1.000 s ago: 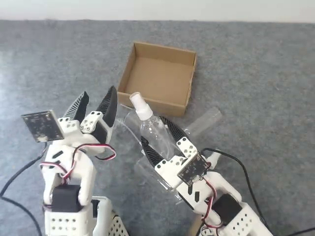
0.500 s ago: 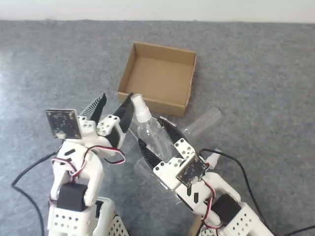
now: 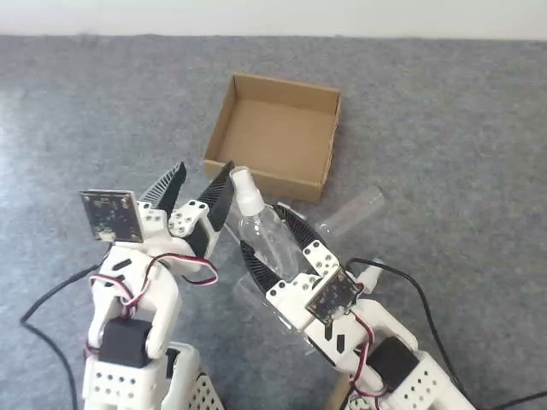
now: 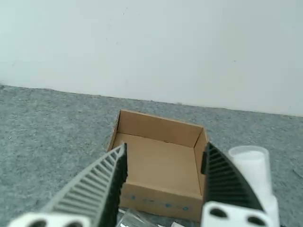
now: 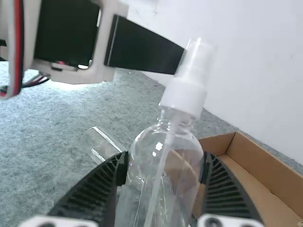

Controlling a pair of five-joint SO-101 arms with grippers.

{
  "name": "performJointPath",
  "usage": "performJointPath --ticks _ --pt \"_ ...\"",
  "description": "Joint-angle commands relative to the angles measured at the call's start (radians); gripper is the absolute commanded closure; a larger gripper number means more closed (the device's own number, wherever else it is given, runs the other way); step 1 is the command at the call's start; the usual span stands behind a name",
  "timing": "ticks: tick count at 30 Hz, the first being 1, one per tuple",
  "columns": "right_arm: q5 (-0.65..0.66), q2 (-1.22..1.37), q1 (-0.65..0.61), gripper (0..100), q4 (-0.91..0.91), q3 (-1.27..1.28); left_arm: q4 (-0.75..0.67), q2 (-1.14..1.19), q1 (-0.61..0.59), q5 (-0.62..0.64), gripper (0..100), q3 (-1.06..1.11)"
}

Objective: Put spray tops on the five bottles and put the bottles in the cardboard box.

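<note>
So, quick rundown from my end of the link. Over on the left, the left arm was up off the table, and the left jaws were spread wide with nothing in them, pointing toward the cardboard box. One of them sat just beside the spray top, on its outer side rather than around it. I read that as lining up on the cap, not gripping it.

The box sat open side up just past those jaws with no bottles in it yet, which made sense as the drop-off spot. It was close enough that a finished bottle wouldn't need much of a trip.

Moving right, the bottle was off the table and tilted, neck aimed toward the box. The right jaws were closed around its clear body, one on each side, with the right arm coming in low from my side. Holding it by the body left the neck free for the other arm, I figured. The white top was sitting on the neck, but I couldn't tell if it was fully seated.

Farthest right, a spare bottle lay on its side on the table near the box's corner. It had no top that I could see, so I guessed it was waiting its turn.
</note>
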Motion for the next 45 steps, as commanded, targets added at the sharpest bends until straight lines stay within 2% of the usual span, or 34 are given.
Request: performJointPath --ticks 1,9,18,22,31,37,42,45 --pt "0.014 -0.021 -0.002 85.4 0.007 0.021 -0.003 -0.011 0.006 -0.008 76 -0.016" --pt "0.009 -0.021 0.047 85.4 0.007 0.021 0.032 -0.044 0.057 -0.049 76 -0.012" --pt "0.009 -0.021 0.047 85.4 0.007 0.021 0.204 -0.292 0.097 -0.051 76 -0.007" --pt "0.009 -0.021 0.047 85.4 0.007 0.021 0.189 -0.316 0.091 -0.051 76 0.016" --pt "0.011 -0.022 0.042 85.4 -0.007 0.021 0.181 -0.315 -0.021 -0.041 76 0.015" --pt "0.009 -0.022 0.024 85.4 -0.039 0.021 0.181 -0.311 -0.012 -0.029 76 0.024" --pt "0.009 -0.022 -0.033 85.4 -0.033 0.021 0.098 -0.308 -0.011 -0.034 76 0.087" --pt "0.009 -0.022 -0.035 85.4 -0.033 0.021 0.098 -0.311 0.012 -0.035 76 0.094"
